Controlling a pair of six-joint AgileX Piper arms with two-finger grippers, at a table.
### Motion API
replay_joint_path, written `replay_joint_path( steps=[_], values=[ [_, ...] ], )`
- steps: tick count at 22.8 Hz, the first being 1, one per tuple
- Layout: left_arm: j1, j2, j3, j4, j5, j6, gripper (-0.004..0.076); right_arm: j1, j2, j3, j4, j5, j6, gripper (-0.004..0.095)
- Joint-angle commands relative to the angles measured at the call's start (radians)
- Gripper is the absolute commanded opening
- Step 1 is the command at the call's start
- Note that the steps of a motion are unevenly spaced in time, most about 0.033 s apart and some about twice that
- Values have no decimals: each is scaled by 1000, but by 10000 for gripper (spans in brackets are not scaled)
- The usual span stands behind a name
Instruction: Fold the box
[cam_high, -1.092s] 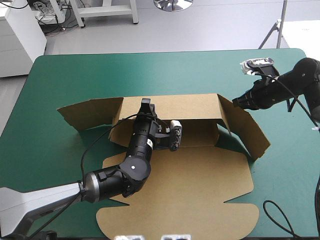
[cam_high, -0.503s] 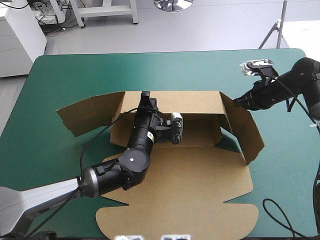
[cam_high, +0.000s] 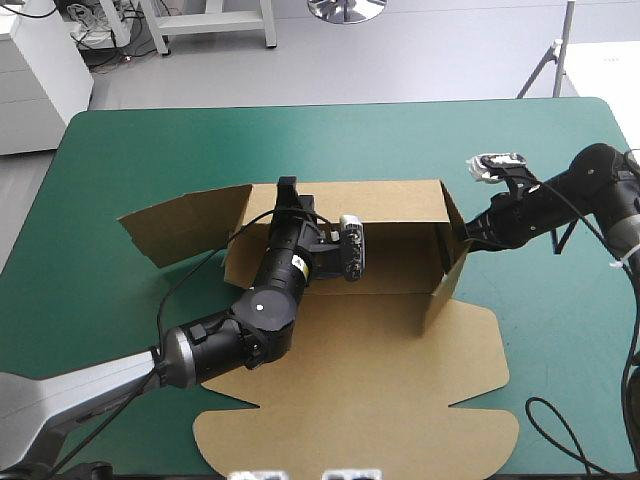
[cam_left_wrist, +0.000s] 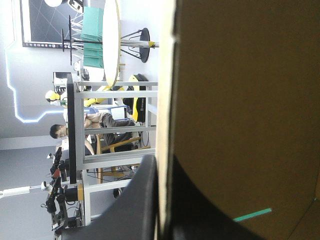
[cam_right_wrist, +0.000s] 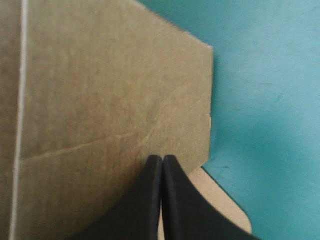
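The table (cam_high: 140, 140) with its teal-green cover fills most of the frame. The brown box (cam_high: 380, 350) sits in the middle. Its lid lies flat toward the bottom and its back wall (cam_high: 390, 200) is up. The right flap (cam_high: 448, 275) stands up. The left gripper (cam_high: 288, 192) pinches the back wall's top edge. The right gripper (cam_high: 466, 236), fingers squeezed together, touches the right flap's outer side.

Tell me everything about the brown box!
The box is a cut sheet of brown board on the teal-green table. Its back wall stands up, its right flap angles inward, its left flap leans outward; the lid lies flat. The left gripper pinches the back wall; the right gripper, shut, touches the right flap.
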Motion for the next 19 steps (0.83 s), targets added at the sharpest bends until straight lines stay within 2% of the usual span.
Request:
replay_joint_path(
  steps=[1,7,14,17,19],
  values=[
    [2,-38,-38,46,14,-11,-3,-4,-74,51,158,-64,-116,-13],
    [2,-38,-38,43,14,-11,-3,-4,-176,157,176,-120,-249,-13],
    [2,-38,-38,35,12,-11,-3,-4,-187,226,229,-95,-414,8],
    [2,-38,-38,19,2,-11,-3,-4,-187,226,229,-77,-447,131],
    [2,-38,-38,-11,-5,-11,-3,-4,-187,226,226,-67,-454,279]
  ],
)
